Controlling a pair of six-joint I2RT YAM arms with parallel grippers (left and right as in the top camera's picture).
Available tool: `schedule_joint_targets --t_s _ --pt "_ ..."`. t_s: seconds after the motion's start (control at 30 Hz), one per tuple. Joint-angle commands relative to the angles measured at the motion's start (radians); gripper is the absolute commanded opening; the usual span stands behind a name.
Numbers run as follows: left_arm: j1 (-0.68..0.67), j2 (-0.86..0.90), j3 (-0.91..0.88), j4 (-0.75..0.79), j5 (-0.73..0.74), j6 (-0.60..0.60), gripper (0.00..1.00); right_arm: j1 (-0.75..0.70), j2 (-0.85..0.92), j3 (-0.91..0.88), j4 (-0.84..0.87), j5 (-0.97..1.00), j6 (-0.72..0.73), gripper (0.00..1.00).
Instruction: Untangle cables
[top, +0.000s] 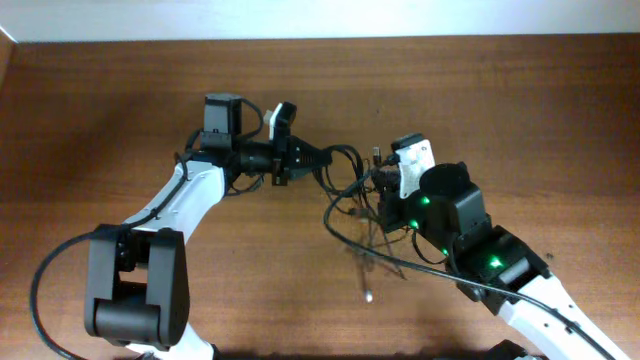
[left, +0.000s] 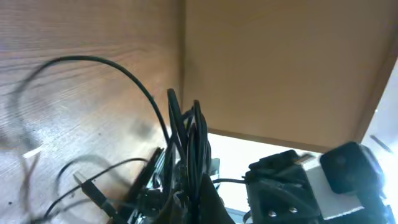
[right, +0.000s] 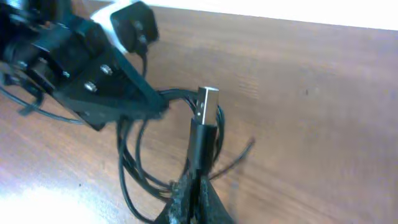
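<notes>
The cables (top: 345, 188) hung as one looped bundle between the two tools, long axis roughly left to right. The left gripper (top: 318, 158) was pinched closed on the loops at their left end, and the right gripper (right: 196, 190) was clamped on one cord just below its USB plug (right: 206, 102), which stood up out of the fingers. Both arms were equally near with tips close together, so the next move probably turned on drawing apart along that axis. The wooden table (top: 120, 100) offered room on both sides, with loose tails trailing toward the robot.
</notes>
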Motion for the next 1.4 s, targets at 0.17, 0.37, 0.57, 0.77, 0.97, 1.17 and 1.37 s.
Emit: schedule_joint_targets --t_s 0.17,0.37,0.57,0.77,0.97,1.17,1.37 --pt "0.004 -0.008 0.003 0.403 0.230 0.098 0.00 0.002 0.253 0.008 -0.010 0.006 0.267 0.38" --pt "0.004 -0.008 0.003 0.694 0.229 0.099 0.00 0.002 -0.014 0.009 -0.062 -0.005 0.267 0.70" --pt "0.003 -0.008 0.003 0.694 0.227 0.098 0.00 0.006 0.039 0.009 -0.024 -0.055 0.383 0.59" --pt "0.003 -0.008 0.003 0.694 0.228 0.098 0.00 0.003 0.074 0.008 0.032 0.019 0.893 0.77" --pt "0.003 -0.008 0.003 0.694 0.229 0.098 0.00 0.003 0.227 0.008 0.090 0.120 1.273 0.25" --pt "0.008 -0.003 0.003 0.584 0.144 0.405 0.00 0.003 -0.146 0.017 0.102 0.078 0.737 0.04" --pt "0.030 -0.003 0.003 0.581 -0.235 -0.300 0.00 0.005 -0.212 0.017 -0.181 -0.069 0.571 0.42"
